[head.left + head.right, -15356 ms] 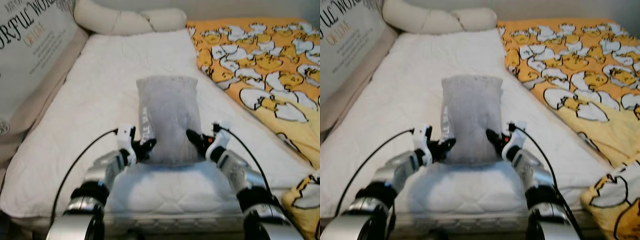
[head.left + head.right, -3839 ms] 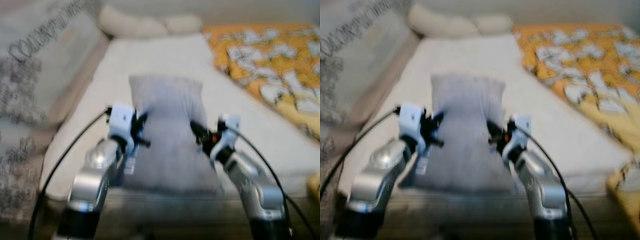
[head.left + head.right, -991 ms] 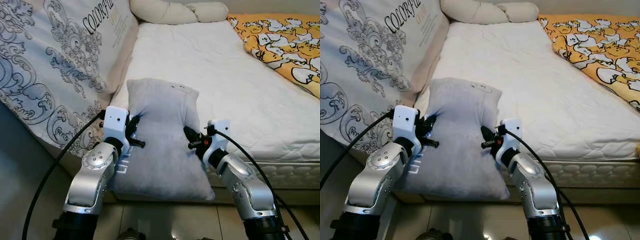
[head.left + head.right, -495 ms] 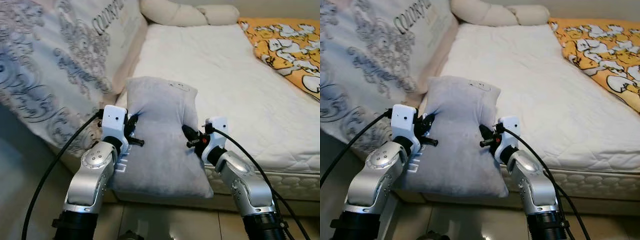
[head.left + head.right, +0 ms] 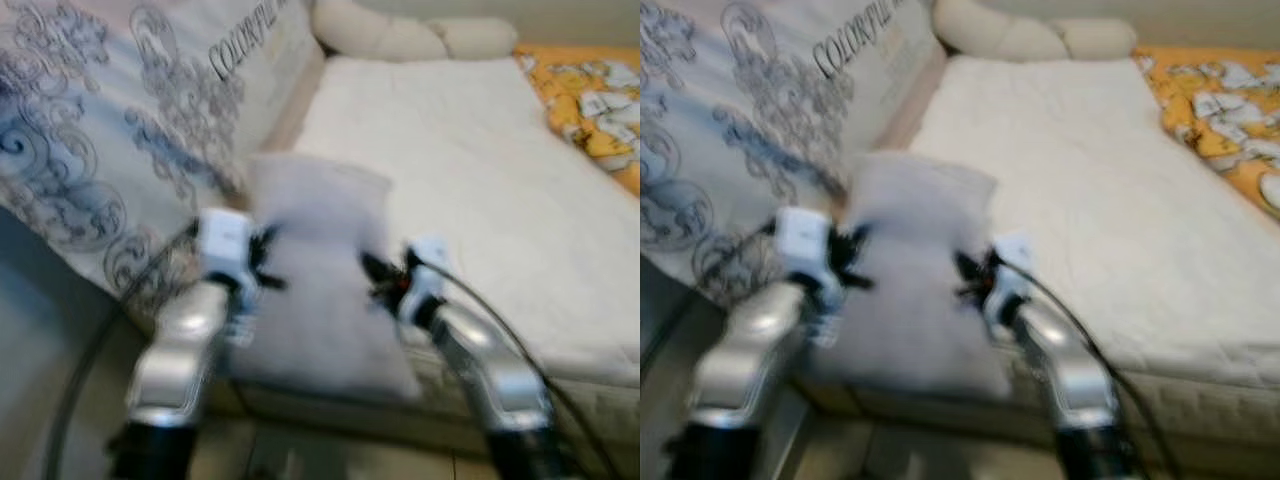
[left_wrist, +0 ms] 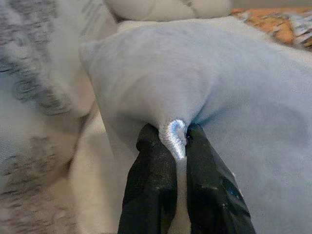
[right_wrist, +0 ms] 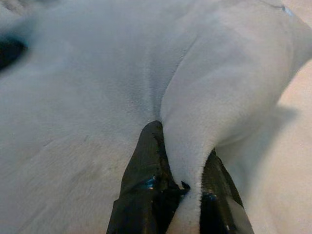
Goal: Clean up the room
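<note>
Head views blurred now; sharp half a second ago. The whole scene has shifted right and down in the picture, so the camera has moved, not the things.

Upper left of the frame: patterned headboard cushion [image 5: 130, 130] with grey scrollwork and printed lettering, leaning beside the mattress.

Left gripper [image 5: 262, 268], left of centre: fingers pinched tight on the left edge of the grey pillow [image 5: 318, 280], as before. In the left wrist view the fingers [image 6: 155, 195] squeeze a fold of the seam between them.

Centre: the pillow hangs upright between both grippers, over the near left corner of the white mattress [image 5: 470, 170], same relation as half a second ago.

Right gripper [image 5: 378, 276], right of centre: clamped narrow on the pillow's right edge, grip unchanged. In the right wrist view the fingers [image 7: 148, 190] hold a ridge of grey fabric.

Top centre: cream bolster pillows [image 5: 400, 36] at the head of the mattress.

Upper right: orange duvet [image 5: 595, 95] with white cartoon figures, less of it in frame than before.
</note>
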`<state>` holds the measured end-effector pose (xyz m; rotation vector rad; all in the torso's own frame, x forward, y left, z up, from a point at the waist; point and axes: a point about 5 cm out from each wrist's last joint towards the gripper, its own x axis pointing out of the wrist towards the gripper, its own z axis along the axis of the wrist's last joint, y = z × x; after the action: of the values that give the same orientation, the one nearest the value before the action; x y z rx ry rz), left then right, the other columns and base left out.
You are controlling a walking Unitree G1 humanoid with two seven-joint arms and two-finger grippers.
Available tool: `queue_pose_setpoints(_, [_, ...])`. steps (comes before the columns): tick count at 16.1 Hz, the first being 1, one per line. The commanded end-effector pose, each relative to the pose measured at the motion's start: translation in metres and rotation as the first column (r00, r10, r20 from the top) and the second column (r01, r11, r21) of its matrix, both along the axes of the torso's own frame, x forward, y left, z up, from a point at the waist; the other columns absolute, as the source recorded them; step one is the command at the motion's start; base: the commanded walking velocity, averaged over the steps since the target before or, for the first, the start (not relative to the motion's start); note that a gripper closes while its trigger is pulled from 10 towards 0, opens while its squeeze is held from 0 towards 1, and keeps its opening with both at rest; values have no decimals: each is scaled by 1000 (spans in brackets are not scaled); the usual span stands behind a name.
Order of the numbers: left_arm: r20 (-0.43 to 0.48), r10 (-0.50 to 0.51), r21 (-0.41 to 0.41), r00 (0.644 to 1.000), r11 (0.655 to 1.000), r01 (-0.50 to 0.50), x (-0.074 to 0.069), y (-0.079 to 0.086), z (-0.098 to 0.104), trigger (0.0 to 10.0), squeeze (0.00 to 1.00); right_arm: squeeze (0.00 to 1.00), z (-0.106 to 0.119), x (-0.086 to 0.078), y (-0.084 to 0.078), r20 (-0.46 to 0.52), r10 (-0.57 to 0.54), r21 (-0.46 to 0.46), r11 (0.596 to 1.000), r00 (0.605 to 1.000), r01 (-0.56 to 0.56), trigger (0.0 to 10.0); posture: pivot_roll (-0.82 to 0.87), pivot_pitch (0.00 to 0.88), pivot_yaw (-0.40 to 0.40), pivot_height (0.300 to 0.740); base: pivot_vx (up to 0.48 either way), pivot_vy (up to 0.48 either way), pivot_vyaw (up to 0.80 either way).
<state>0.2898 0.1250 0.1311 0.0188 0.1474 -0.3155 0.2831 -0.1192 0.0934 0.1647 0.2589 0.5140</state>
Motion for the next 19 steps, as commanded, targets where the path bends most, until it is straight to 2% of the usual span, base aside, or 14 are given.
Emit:
queue_pose_setpoints(1, [40,43,17,998,999,-44,3,13,9,10000,0,0,9,4,7,44,18,14,1000,999,-18,10000,59,0,36,740,326,0,0])
queue_pose_setpoints(17, [35,4,19,999,1000,-5,4,10,6,10000,0,0,10,5,5,59,11,3,1000,998,-11,10000,38,0,47,740,330,0,0])
queue_pose_setpoints(19, [33,-5,19,999,1000,4,4,8,6,10000,0,0,8,4,6,31,16,14,1000,999,-16,10000,41,0,47,740,328,0,0])
